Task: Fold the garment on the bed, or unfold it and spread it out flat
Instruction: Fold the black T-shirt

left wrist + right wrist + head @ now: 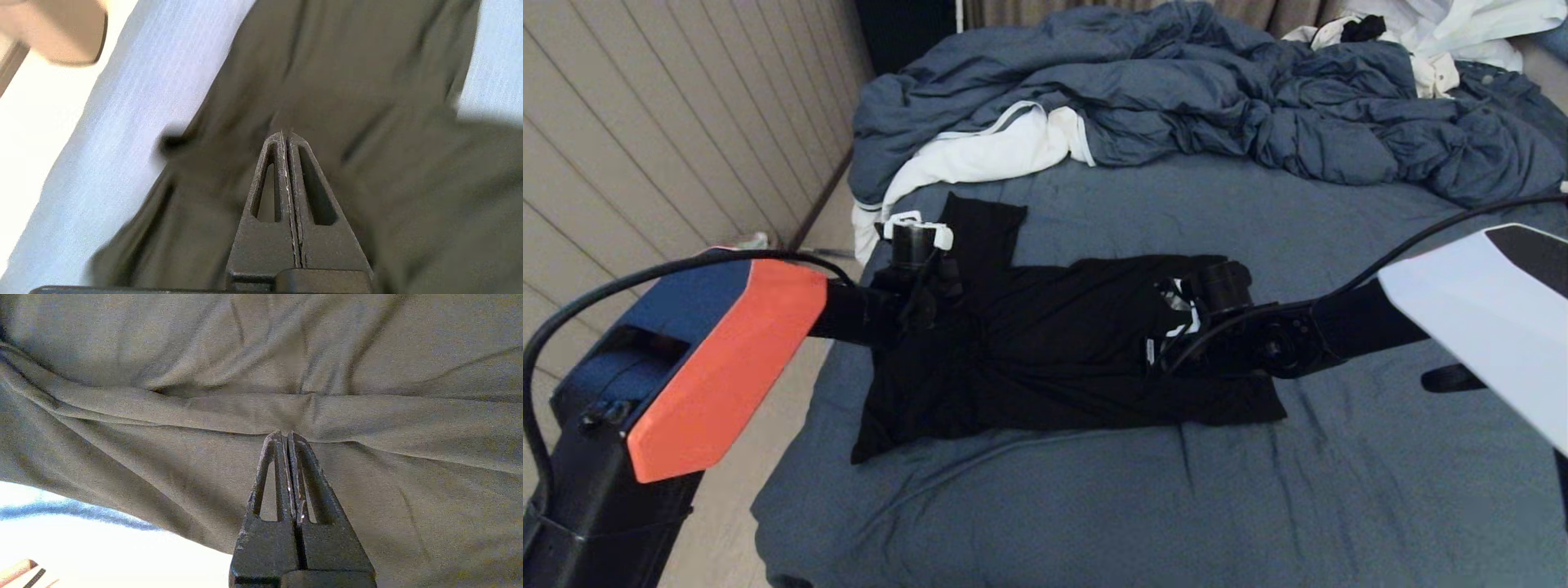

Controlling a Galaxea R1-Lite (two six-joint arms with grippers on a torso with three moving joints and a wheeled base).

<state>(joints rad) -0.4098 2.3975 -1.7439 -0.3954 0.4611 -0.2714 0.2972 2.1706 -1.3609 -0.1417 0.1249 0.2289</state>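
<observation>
Left arm: orange-and-blue shell closest to the head camera, black forearm reaching forward over the near left part of the shirt; wrist bent downward
Left gripper (286, 136): fingers pressed together with no gap; tips point down at dark cloth; whether any fabric is caught between them cannot be told
Right arm: white shell at the right edge of the head view, black forearm stretched inward to the shirt's right part; cable arching above it
Right gripper (285, 436): fingers pressed together; tips set against a raised fold of cloth; a pinch of fabric cannot be confirmed
Shirt (1045, 351): black, lying crumpled and partly spread directly beneath both grippers; one sleeve sticks out beyond the left gripper, away from the robot; the bit of white just beside the right wrist is part of the gripper
Bed (1339, 482): slate-blue sheet under the shirt, bare on the robot's side of both grippers
Duvet (1217, 106): rumpled blue-grey heap well beyond both grippers
White cloth (980, 155): lying beyond the left gripper, at the duvet's edge
</observation>
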